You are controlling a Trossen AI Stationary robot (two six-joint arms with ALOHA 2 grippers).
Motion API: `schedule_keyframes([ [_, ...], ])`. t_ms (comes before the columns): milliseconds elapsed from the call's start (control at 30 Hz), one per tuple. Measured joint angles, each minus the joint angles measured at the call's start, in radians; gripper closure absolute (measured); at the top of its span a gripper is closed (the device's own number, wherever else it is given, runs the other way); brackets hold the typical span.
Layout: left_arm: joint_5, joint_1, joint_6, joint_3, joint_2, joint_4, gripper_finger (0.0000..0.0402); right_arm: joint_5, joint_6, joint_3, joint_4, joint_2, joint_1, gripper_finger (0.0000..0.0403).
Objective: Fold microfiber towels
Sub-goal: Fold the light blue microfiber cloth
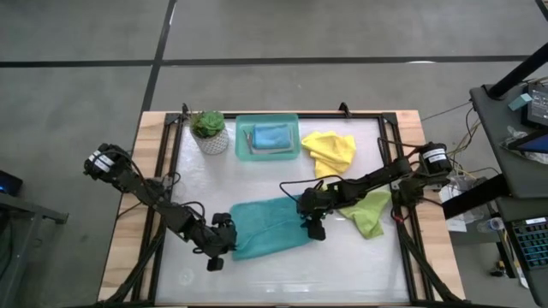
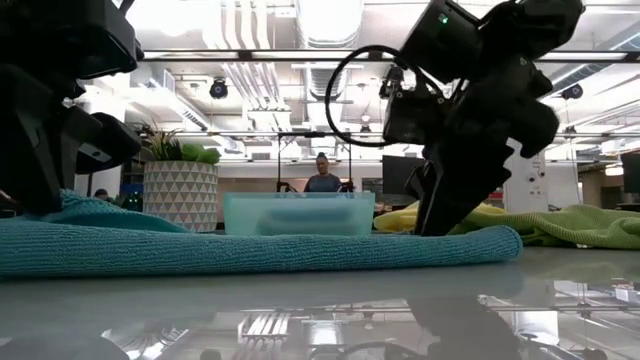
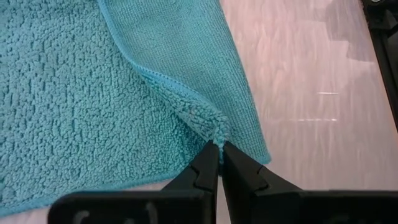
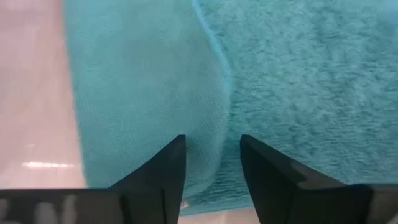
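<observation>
Teal towel (image 1: 267, 225) lies flat on the white table (image 1: 282, 274), on the near side of the teal tray (image 1: 267, 138), roughly between the two arms. Its long axis runs left to right across the table, slightly skewed, the right end nearer the tray than the left. One edge is doubled over; the left wrist view shows a folded lip with the fluffy side up.

Left gripper (image 3: 219, 163) sits at the towel's left near corner, fingers pinched tight on a tuft of that corner. Right gripper (image 4: 212, 168) is over the towel's right end, fingers parted with a ridge of cloth between them; cannot tell whether they touch it, so no grip claimed.

Second teal towel (image 1: 271, 135) lies folded in the tray. Yellow towel (image 1: 330, 151) is just right of the tray. Lime green towel (image 1: 370, 212) is right of the tray and nearer the front edge, beside the right arm. Potted plant (image 1: 208, 131) is just left of the tray.

Risks, as judged:
- The left pinch holds only a tuft and may slip if pulled.
- If the right fingers close on one layer only, the fold would skew.
- Uneven lifting could drag the towel along the table.
</observation>
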Motion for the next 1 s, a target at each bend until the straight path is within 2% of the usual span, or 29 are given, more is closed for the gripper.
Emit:
schedule_keyframes([
  [367,-0.020,0.001,-0.014,-0.001,0.000,-0.003,0.0401,-0.007,-0.024,0.042,-0.001,-0.001,0.024,0.0354],
  [500,-0.020,0.001,-0.014,-0.001,0.000,-0.005,0.0401,-0.006,-0.041,0.076,-0.054,-0.004,0.044,0.0387],
  [700,-0.020,0.001,-0.018,-0.001,0.000,-0.005,0.0401,-0.008,-0.062,0.119,-0.149,-0.008,0.103,0.0394],
  [833,-0.020,0.001,-0.017,-0.001,0.000,-0.004,0.0401,-0.062,-0.060,0.124,-0.153,-0.008,0.142,0.0394],
  [1000,-0.020,0.001,-0.018,-0.001,0.000,-0.004,0.0401,-0.049,-0.047,0.137,-0.162,-0.009,0.173,0.0394],
])
